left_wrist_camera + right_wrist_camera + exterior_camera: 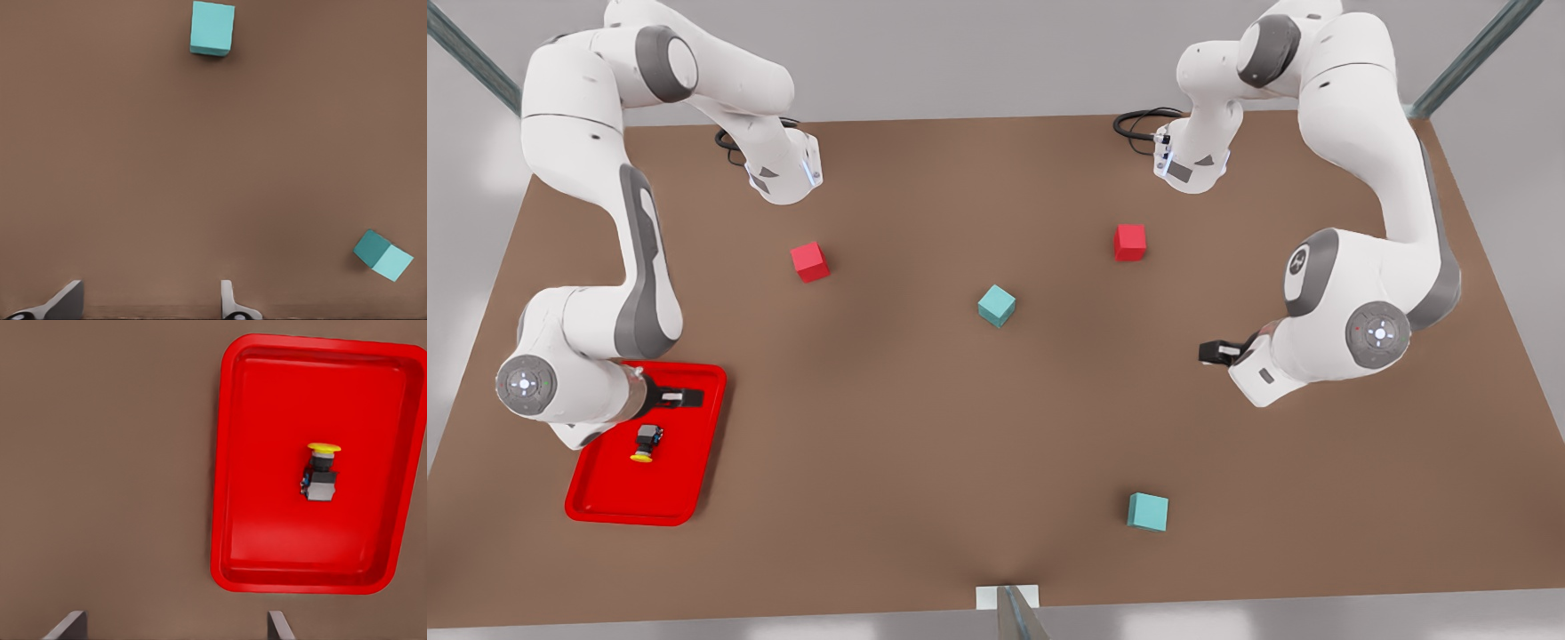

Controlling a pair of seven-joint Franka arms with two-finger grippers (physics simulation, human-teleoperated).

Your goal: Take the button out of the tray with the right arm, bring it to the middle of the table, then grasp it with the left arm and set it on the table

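Button retrieval pending: right gripper hovered above the red tray, fingers spread and holding nothing.

The yellow-capped button lay on its side in the tray, apart from the rim. Judged risk: the jaws could close on the round cap and squirt it away, or a finger could catch the rim. The left gripper waited over the table, fingers parted, near a teal cube.

The front view looks steeply down from high above the table, taking in both arms. The right wrist view faces straight down on the tray, which also sits lower left in the front view. The left wrist view looks down on two teal cubes.
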